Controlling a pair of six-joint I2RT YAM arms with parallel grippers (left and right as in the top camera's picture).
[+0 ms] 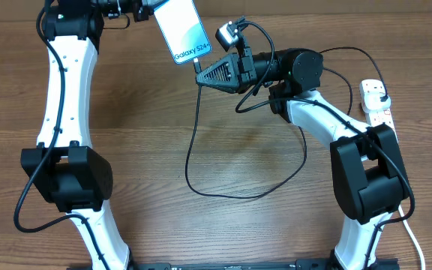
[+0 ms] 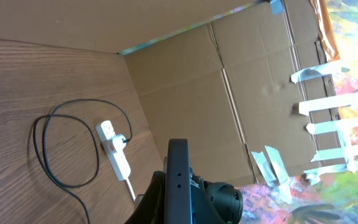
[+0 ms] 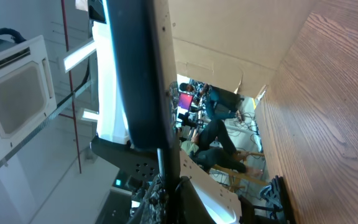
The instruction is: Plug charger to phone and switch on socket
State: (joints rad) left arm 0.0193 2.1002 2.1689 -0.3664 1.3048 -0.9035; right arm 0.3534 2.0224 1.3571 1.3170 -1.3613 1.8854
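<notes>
Up over the far side of the desk (image 1: 238, 232), the phone (image 1: 180, 30) hangs in mid-air, screen lit pale blue-teal & facing the overhead cam, "Galaxy S24" text at its lower end. Left gripper (image 1: 145, 7) is clamped on the phone's upper end, mostly cut off by the frame edge. Right gripper (image 1: 201, 75) sits just below the phone's lower end, pinched closed on the charger (image 1: 235, 196) close to its connector tip; the tip is right at the phone's bottom edge, but whether it's seated can't be told. From there the black cable drops to the desk, makes a wide loop, then passes under the right arm twd the socket (image 1: 376, 101).

Socket lies flat at the desk's right edge, well apart from the phone, w/ its white cord (image 1: 415, 240) trailing along the right arm's base. Left wrist cam shows the phone (image 2: 178, 180) edge-on, the socket (image 2: 115, 155) w/ a white plug in it near one end, the charger (image 2: 35, 140) loop beside it & a cardboard wall (image 2: 185, 87) behind. Right wrist cam shows the phone's dark frame (image 3: 138, 74) close up. Switch state: can't tell.
</notes>
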